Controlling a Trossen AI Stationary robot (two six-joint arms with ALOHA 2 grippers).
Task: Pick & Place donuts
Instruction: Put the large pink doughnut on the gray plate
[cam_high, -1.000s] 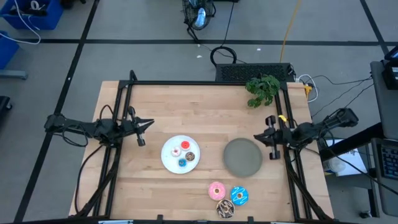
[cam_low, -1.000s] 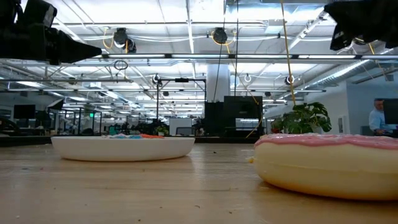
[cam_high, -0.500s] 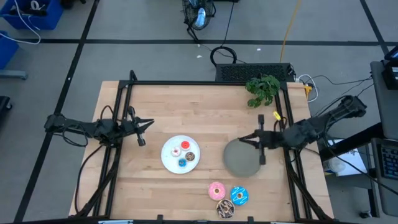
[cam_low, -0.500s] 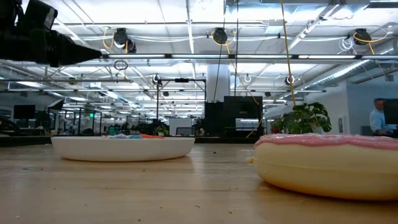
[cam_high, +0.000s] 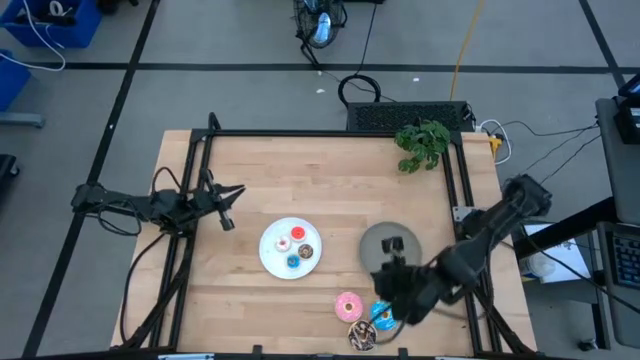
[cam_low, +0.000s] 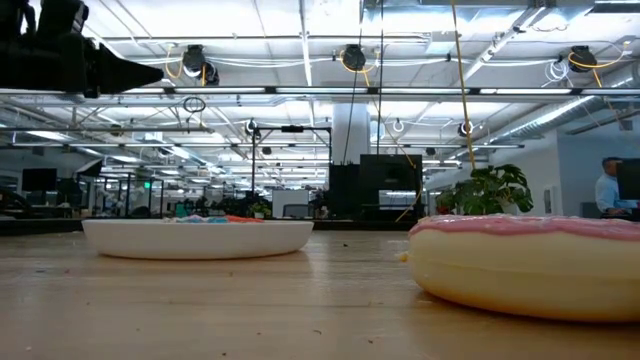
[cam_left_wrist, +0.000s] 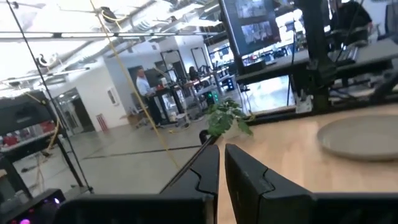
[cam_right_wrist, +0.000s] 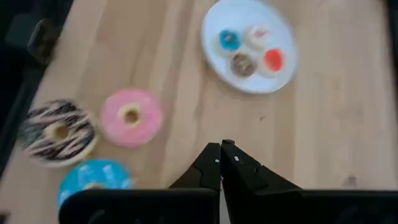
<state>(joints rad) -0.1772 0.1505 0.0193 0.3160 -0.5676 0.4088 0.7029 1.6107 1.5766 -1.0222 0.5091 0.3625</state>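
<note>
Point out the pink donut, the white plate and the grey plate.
pink donut (cam_right_wrist: 130, 117): right wrist view, on its icing beside the hole.
white plate (cam_high: 273, 250): high view, on its bare left part.
grey plate (cam_high: 375, 241): high view, on its bare left part.

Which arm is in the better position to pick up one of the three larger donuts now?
Probably the right. In the high view the right gripper hangs beside the blue sprinkled donut, close to the pink donut and brown donut. The left gripper waits at the table's far left side.
</note>
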